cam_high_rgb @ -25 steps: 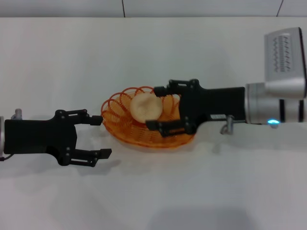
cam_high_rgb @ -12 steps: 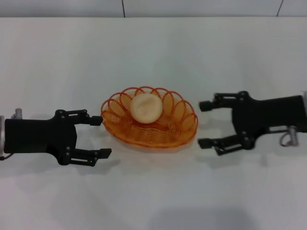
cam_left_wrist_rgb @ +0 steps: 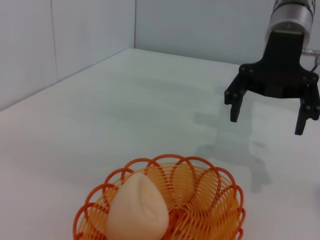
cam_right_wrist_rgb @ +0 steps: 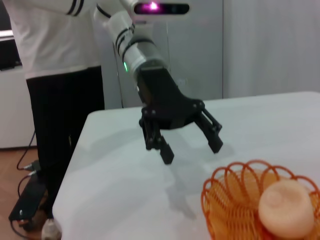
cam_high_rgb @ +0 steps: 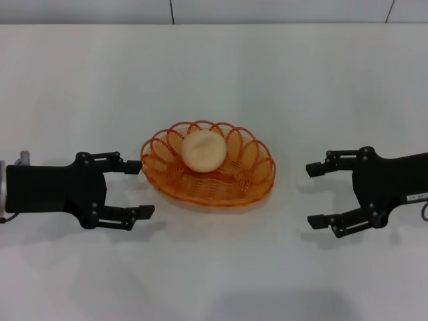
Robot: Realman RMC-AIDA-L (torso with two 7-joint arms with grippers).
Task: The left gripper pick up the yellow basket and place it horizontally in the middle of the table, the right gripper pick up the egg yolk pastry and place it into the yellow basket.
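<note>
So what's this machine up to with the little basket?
It has just about finished. The pastry sits in the yellow basket in the middle of the table. The right pincer is open and empty beside the basket; the left pincer is open on the other side. Neither touches anything.

Basket (cam_high_rgb: 208, 175): orange-yellow wire, see-through, rim of looped scallops.
Pastry (cam_high_rgb: 203, 150): pale beige-peach dome, faint swirl lines on top, barely legible in the head view.
Worktop (cam_high_rgb: 221, 73): plain white, unpatterned.
Left gripper (cam_high_rgb: 136, 190): black throughout; in the right wrist view its arm carries a white-grey section with a green light.
Right gripper (cam_high_rgb: 315, 194): black, with a small white label on the body.
Back wall: light grey panels with dark seams.
</note>
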